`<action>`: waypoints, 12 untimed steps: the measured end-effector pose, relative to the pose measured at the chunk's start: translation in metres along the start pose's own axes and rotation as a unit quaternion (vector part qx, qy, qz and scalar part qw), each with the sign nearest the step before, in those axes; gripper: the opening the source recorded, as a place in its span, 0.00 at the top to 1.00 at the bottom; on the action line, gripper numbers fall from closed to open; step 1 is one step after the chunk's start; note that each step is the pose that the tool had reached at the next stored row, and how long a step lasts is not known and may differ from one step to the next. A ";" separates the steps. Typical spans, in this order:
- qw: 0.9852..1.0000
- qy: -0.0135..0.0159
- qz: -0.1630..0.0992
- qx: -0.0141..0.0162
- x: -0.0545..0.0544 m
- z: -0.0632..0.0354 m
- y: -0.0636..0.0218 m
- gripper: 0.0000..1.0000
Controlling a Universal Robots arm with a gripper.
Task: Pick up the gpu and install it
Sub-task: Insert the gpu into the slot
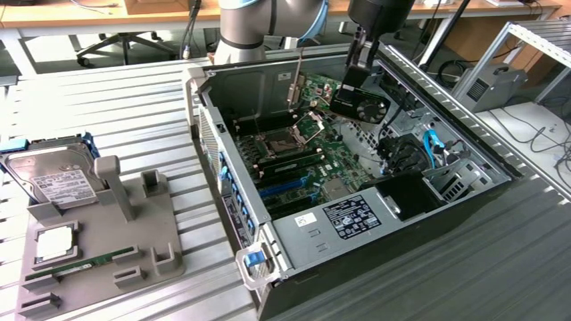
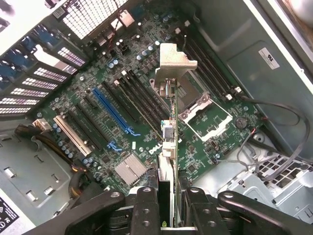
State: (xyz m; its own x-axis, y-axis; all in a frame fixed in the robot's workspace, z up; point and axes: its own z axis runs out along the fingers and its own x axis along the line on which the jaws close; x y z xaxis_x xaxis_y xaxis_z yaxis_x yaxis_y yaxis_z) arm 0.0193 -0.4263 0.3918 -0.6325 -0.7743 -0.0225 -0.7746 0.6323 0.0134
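Note:
My gripper (image 1: 357,75) hangs over the open computer case (image 1: 295,234), shut on the gpu (image 1: 362,101). The card is a black one with a round fan, held on edge above the far part of the motherboard (image 1: 308,164) and clear of it. In the wrist view the gpu (image 2: 168,134) is seen edge-on between the two black fingers (image 2: 146,205), its silver end bracket (image 2: 173,61) pointing away from the gripper (image 2: 171,200). Below it lies the green motherboard (image 2: 98,83), with a blue slot (image 2: 115,110) and black slots off to one side of the card.
The case walls and drive cage (image 1: 446,177) ring the board closely. The empty CPU socket (image 2: 203,105) sits beneath the card. At the exterior view's left, a grey fixture (image 1: 156,227) holds a hard drive (image 1: 58,180), a RAM stick (image 1: 80,264) and a chip (image 1: 53,244).

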 end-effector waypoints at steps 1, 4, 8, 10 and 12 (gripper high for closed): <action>1.000 0.000 -0.001 0.000 0.000 0.0000 0.0000 0.74; 1.000 0.000 -0.005 0.000 0.000 0.0000 0.0000 0.74; 1.000 0.000 -0.010 0.000 0.000 0.0000 0.0000 0.74; 1.000 0.000 -0.012 0.000 0.000 0.0000 0.0000 0.74; 1.000 0.000 -0.014 0.000 0.000 0.0000 0.0000 0.74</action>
State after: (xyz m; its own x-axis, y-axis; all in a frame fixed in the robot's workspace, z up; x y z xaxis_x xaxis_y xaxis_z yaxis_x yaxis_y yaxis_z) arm 0.0193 -0.4263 0.3918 -0.6098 -0.7923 -0.0225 -0.7926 0.6096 0.0134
